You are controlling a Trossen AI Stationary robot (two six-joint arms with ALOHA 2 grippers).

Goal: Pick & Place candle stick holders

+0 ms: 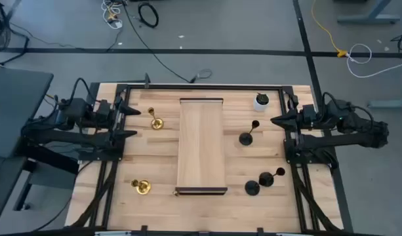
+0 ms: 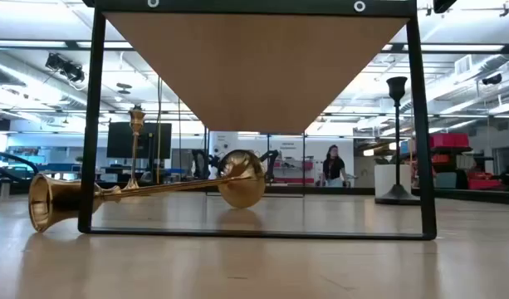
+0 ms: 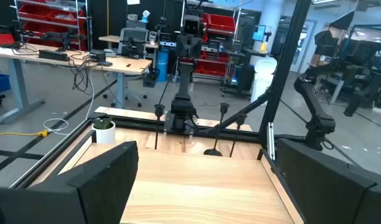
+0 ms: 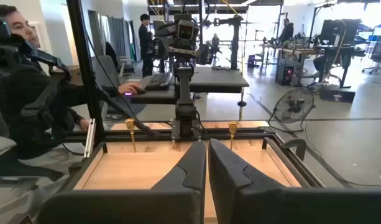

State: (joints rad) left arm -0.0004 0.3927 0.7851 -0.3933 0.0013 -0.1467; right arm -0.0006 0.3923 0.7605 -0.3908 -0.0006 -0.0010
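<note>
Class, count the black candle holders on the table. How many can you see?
3 black holders, all right of the raised board: one nearer the plant, two close together farther from it. More could hide under the board.

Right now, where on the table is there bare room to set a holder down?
The raised wooden shelf top is bare. Bare table lies between the two gold holders left of the shelf, and beside the lone black holder. The right near corner is crowded: two black holders stand close together. The white plant pot takes the far right corner.
</note>
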